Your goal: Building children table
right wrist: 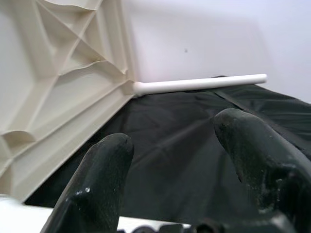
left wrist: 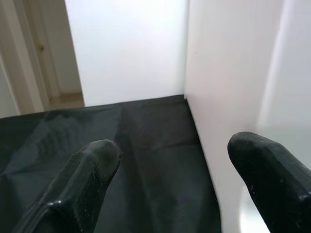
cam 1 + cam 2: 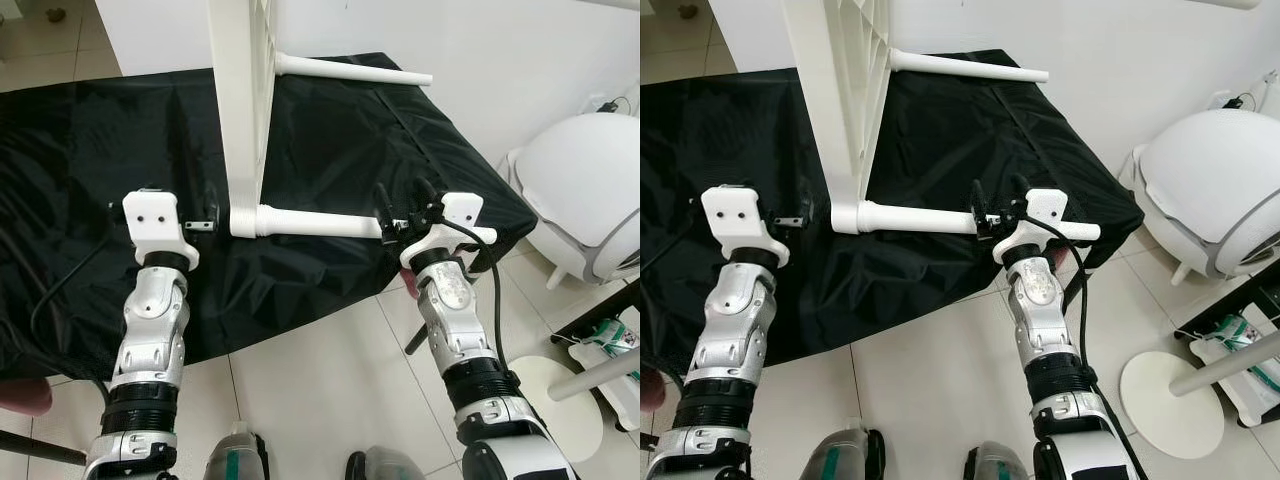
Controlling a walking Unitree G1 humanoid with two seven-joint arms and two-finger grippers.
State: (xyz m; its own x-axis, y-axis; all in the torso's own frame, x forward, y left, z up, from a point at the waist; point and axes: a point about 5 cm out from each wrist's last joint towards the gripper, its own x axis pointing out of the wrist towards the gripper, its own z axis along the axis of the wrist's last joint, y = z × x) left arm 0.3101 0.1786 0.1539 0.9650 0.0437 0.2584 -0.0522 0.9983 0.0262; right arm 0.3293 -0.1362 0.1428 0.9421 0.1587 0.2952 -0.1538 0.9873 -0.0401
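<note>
A: Setting, for your log: white walls, pale tiled floor, and a work surface draped in black cloth. What do you want entered first?

B: Your claws, then work outward.

A: Right claw: fingers parted, pointing forward at the near leg of the white children's table. The leg lies level and runs past the base of the fingers; whether the claw actually has hold of it, you cannot tell from these views. The right wrist view looks between the two open fingers, across the cloth, to the ribbed underside of the table panel and the far leg.

B: And the left?

A: Left claw: fingers spread wide, nothing between them. It sits just beside the flat face of the panel, over the cloth, near the corner where the near leg joins.

B: Where is the table itself?

A: Table panel stands on edge on the cloth. Two legs jut from it toward your right side: one near, one far.

B: Progress?

A: Judged only: two legs appear seated in their sockets, so roughly half the leg fitting looks done. The panel's upper end is cut off, so you cannot confirm the remaining legs. Still to do: any missing legs, then turning the table upright.
</note>
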